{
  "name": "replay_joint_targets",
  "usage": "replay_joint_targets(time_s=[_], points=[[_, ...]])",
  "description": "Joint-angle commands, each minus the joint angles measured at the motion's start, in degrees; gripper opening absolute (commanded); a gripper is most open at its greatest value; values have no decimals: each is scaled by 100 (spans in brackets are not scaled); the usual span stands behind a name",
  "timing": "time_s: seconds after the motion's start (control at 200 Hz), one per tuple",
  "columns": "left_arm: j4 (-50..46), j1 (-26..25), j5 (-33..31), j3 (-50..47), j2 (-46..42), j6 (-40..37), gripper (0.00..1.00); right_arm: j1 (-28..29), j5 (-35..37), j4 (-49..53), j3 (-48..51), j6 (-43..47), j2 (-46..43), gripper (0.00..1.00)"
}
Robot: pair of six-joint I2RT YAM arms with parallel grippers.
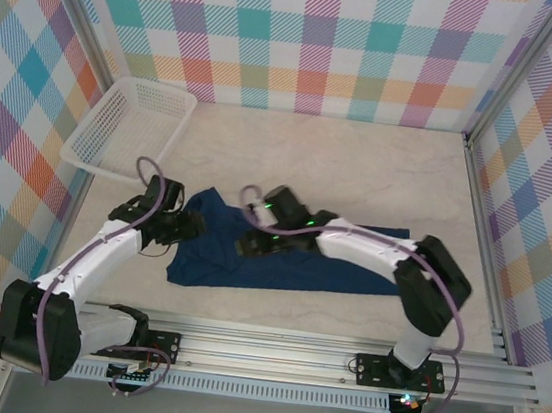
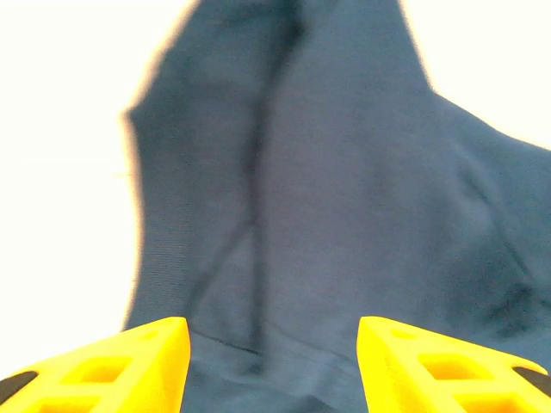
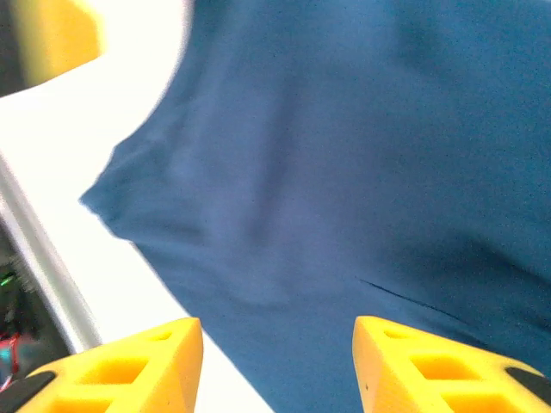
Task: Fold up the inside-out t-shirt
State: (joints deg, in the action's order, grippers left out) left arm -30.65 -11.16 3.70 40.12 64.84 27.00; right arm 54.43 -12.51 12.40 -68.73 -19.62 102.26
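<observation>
Roughly, the job looks about halfway. The inside-out t-shirt [image 1: 294, 264] lies flat on the bench [image 1: 361, 167] as a long, low band rather than a spread-out garment, so I judge that at least one lengthwise fold is in place. What seems left is to bring the ends over each other into a compact packet. The uneven end by the left pincer [image 1: 189, 226], where a flap of cloth juts out beyond it toward the far side, also looks in need of tidying. Whether the shirt is inside out or right side out I cannot tell, as no print shows.

The left pincer hovers low at the band's left end, its arm bent at the elbow and reaching forward from the near edge. Its yellow fingers [image 2: 129, 366] stand spread, with cloth lying under and ahead of them and a dark seam running away between them; nothing is pinched. The right pincer [image 1: 249, 244] sits just to the right of the left one, over the same end of the shirt. Its forearm stretches leftward along the band, so most of the garment lies behind it. Its fingers are spread as well and grip nothing, and a corner of the cloth lies ahead of them and to the left.
</observation>
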Motion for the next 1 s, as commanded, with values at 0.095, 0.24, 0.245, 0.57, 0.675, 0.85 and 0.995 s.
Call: replay_joint_targets(time_s=[0.095,0.24,0.245,0.57,0.675,0.85,0.995], points=[[705,763,182,-324,-245,473,55,553,36,-290,-1030,729,1018,49],[839,925,604,-297,72,388,53,609,309,-128,-1280,758,1444,47],[845,924,640,-300,85,386,53,606,319,-117,-1277,758,1440,47],[942,214,1227,-329,707,166,44,231,821,-199,67,665,128,46],[977,138,1245,-329,893,118,41,216,968,-60,239,626,-34,45],[1050,57,1272,-316,1296,68,38,190,1073,78,324,607,-148,45],[1141,0,1299,-318,1306,94,29,156,1093,110,343,599,-171,44]])
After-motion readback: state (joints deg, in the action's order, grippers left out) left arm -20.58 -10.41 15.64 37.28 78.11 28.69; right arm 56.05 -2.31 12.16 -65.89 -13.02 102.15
